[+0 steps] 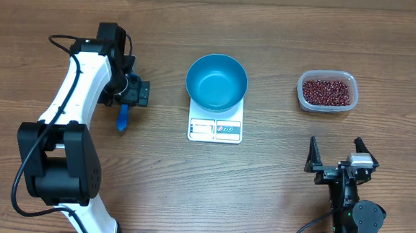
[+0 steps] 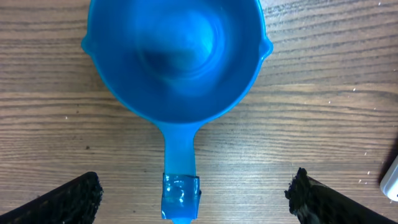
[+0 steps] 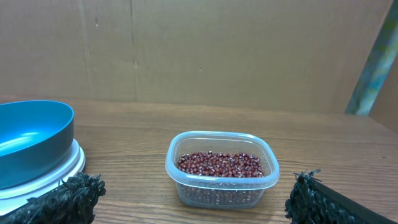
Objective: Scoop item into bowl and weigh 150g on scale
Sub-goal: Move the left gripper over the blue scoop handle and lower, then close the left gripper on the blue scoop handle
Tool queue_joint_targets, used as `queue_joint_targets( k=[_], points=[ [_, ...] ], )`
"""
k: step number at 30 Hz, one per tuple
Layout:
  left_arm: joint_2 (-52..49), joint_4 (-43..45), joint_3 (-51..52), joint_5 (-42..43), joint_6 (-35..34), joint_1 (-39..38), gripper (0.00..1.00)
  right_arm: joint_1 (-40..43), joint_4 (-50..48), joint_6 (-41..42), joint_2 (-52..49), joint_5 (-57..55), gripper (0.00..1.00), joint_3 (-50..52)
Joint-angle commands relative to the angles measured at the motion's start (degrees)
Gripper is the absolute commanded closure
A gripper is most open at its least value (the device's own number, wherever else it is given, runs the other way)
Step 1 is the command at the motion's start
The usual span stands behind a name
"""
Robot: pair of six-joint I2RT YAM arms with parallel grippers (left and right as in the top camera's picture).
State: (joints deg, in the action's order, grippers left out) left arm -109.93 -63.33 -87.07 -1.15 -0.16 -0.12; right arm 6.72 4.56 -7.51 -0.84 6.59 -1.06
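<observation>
Brown wood-grain bench [image 1: 276, 178] is seen under everything. The bowl [image 1: 216, 81] is set, empty, on the scale [image 1: 215, 129] at centre; the beans [image 1: 328, 91] are held in a clear tub [image 1: 301, 86] to the right. The 2 hands are spread wide and nothing is gripped: the right hand [image 1: 336, 152] is parked well apart from the tub, and the left hand [image 2: 194, 190] is poised over the scoop [image 2: 174, 56]. For a sound pickup, the handle should be centred between the fingers [image 2: 68, 199], gripped squarely, and the cup kept level.
</observation>
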Motion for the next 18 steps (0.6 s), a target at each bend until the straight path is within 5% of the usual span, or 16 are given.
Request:
queue_joint_targets(
  k=[1, 18],
  points=[
    [0.04, 0.68, 0.61, -0.79, -1.14, 0.13, 0.00, 0.11, -0.17, -0.07, 0.68, -0.26, 0.00, 0.59],
    [-5.42, 4.66, 0.66, -0.74, -1.14, 0.11, 0.00, 0.11, -0.17, -0.07, 0.68, -0.26, 0.00, 0.59]
  ],
)
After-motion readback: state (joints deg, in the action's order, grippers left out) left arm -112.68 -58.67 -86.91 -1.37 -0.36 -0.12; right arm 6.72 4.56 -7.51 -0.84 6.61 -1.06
